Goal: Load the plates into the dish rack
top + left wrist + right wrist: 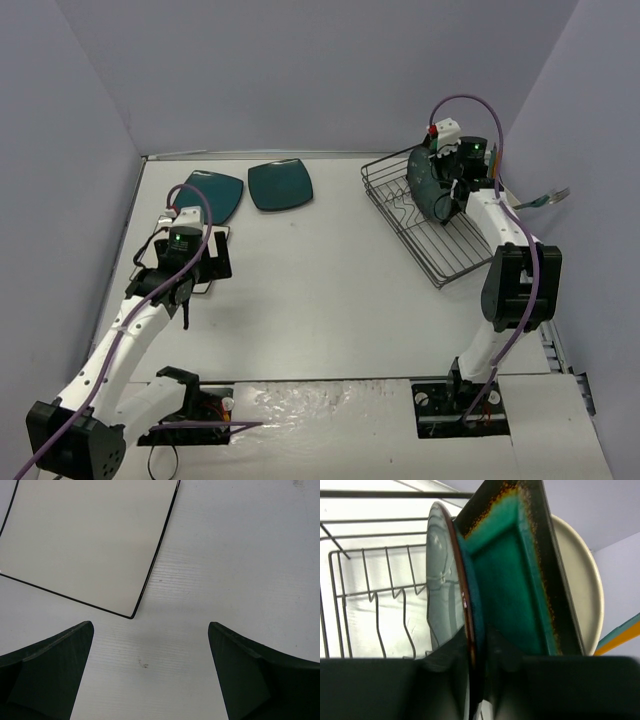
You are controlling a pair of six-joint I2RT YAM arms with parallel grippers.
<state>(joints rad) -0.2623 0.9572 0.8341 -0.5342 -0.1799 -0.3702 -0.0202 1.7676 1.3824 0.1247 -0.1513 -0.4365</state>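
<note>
The dish rack [445, 258] stands at the back right, its wavy wires [375, 605] showing in the right wrist view. My right gripper [448, 196] [480, 652] is shut on the edge of a brown-rimmed teal plate [512, 585], held upright in the rack. A green square plate [440, 580] and a cream round plate [582, 585] stand on one side of it. Two dark teal plates [213, 193] [280, 185] lie flat at the back left. My left gripper [190, 278] [150, 672] hangs open over bare table, just off the corner of a white square plate [90, 540].
The white camera mount of my right gripper sits at the rack's far corner. A teal-handled fork [545, 199] pokes out at the right wall, and a teal and orange handle [620, 635] shows in the right wrist view. Purple walls close in on three sides.
</note>
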